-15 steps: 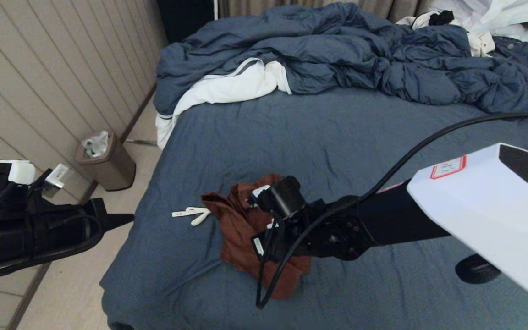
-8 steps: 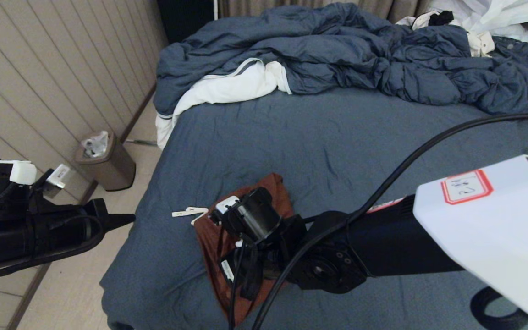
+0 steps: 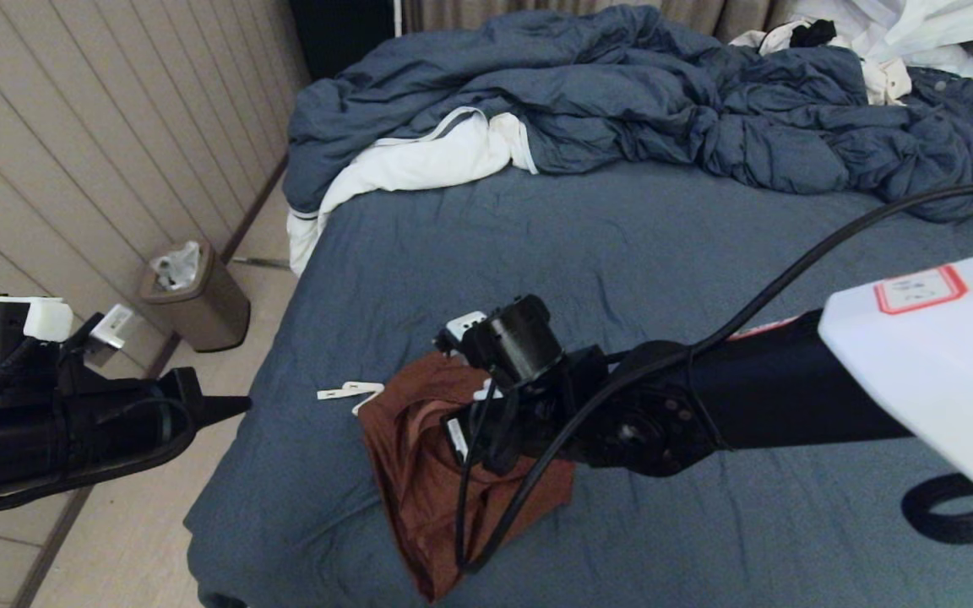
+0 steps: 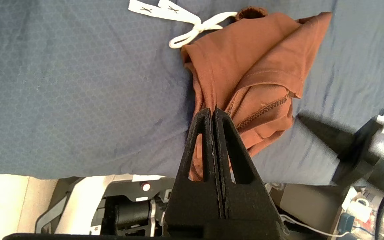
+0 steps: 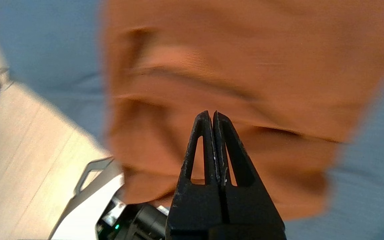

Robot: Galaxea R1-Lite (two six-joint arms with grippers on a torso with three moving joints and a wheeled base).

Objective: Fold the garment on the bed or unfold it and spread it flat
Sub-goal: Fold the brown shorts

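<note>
Since the earlier head frames the right arm has stayed over the garment (image 3: 419,473), rising a little and shifting slightly sideways, and the shorts have been dragged and re-draped: they now run as a long crumpled strip toward the near edge of the bed, one end hanging at that edge. Right gripper (image 5: 211,115): jaws pressed together, tips directly above the rust-brown cloth; no fabric visible between them, so judged not holding. In the head view its tips are hidden under the wrist. Left gripper (image 4: 212,111): jaws together, nothing between them, parked off the bed's side, pointing toward the shorts. From the left gripper the garment (image 4: 245,76) lies straight ahead and below, well apart. White drawstring (image 3: 351,393) lies on the sheet beyond the waistband end, on the left gripper's side. Key relation: long axis of the strip runs roughly across the right gripper's reach, waistband far, hem near. Right arm is clearly nearer; judged best placed for next pinch.
</note>
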